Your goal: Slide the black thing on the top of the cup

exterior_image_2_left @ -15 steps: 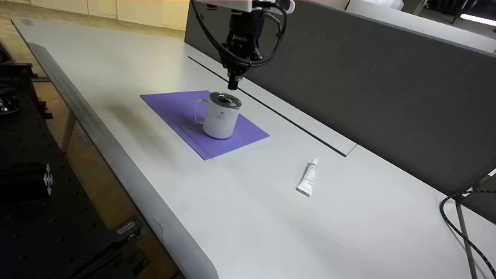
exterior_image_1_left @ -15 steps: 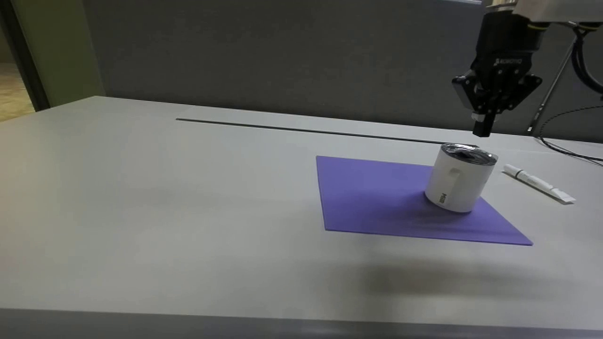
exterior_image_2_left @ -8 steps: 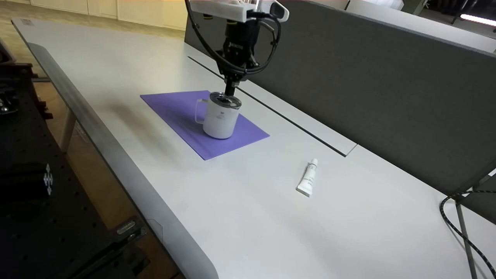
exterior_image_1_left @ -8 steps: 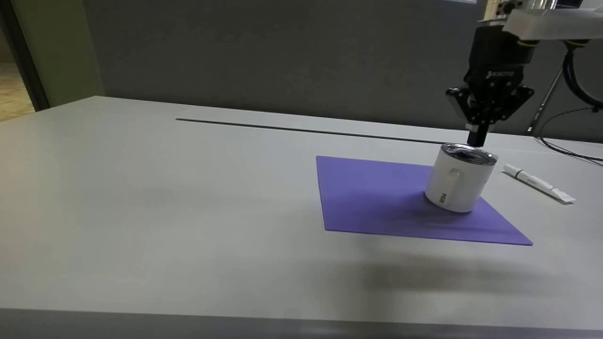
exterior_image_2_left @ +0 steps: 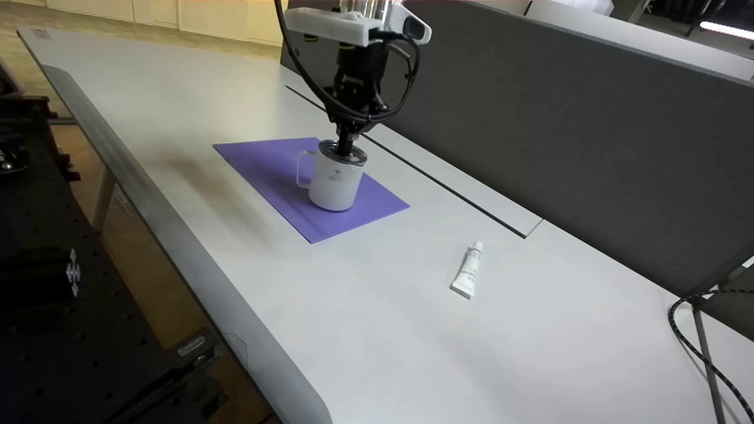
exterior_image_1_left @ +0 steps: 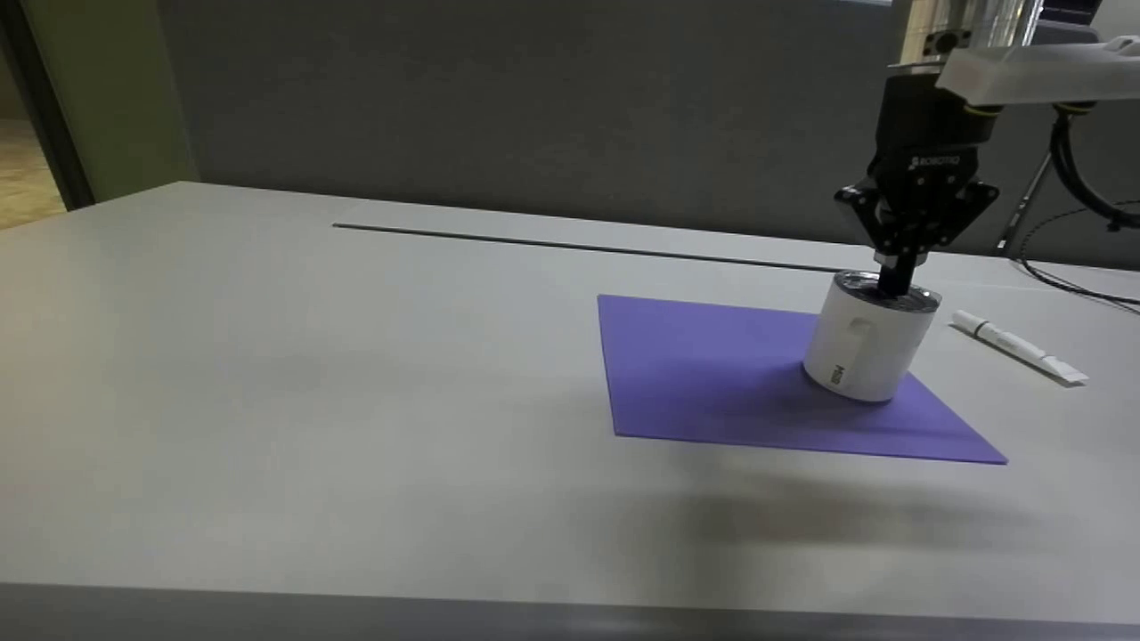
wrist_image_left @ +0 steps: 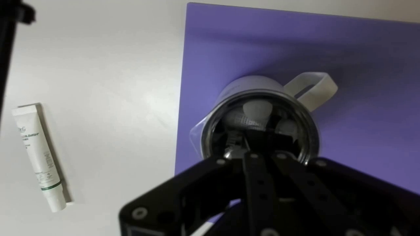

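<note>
White desk (exterior_image_1_left: 267,427): in an exterior view its near edge runs along the bottom, a wide stretch of top lies left of the flat purple sheet (exterior_image_1_left: 695,365), and a dark grey upright partition (exterior_image_1_left: 534,107) stands behind.
Black two-fingered claw (exterior_image_1_left: 895,285): clenched, fingers together, pointing down at the dark, silvery-rimmed lid (exterior_image_1_left: 859,283); whether the tips touch it I cannot tell.
White cylindrical cup (exterior_image_1_left: 859,352): directly below the claw, upright on the sheet, toward its right side here, long axis vertical.
Desk edge: in an exterior view it slants from upper left to bottom; the sheet lies between it and the partition, and the desk runs on around the white squeeze tube (exterior_image_2_left: 467,274).
Sheet edge: in the wrist view it passes just left of the lid's clear lip (wrist_image_left: 197,132); the tube lies well apart, cap low.
Small black thing (wrist_image_left: 274,140): on the lid face, just ahead of the claw's fingers, merging with dark fingertips and reflections; its direction and long axis I cannot tell.
White loop handle (wrist_image_left: 323,93): points to the upper right, the lip left.
</note>
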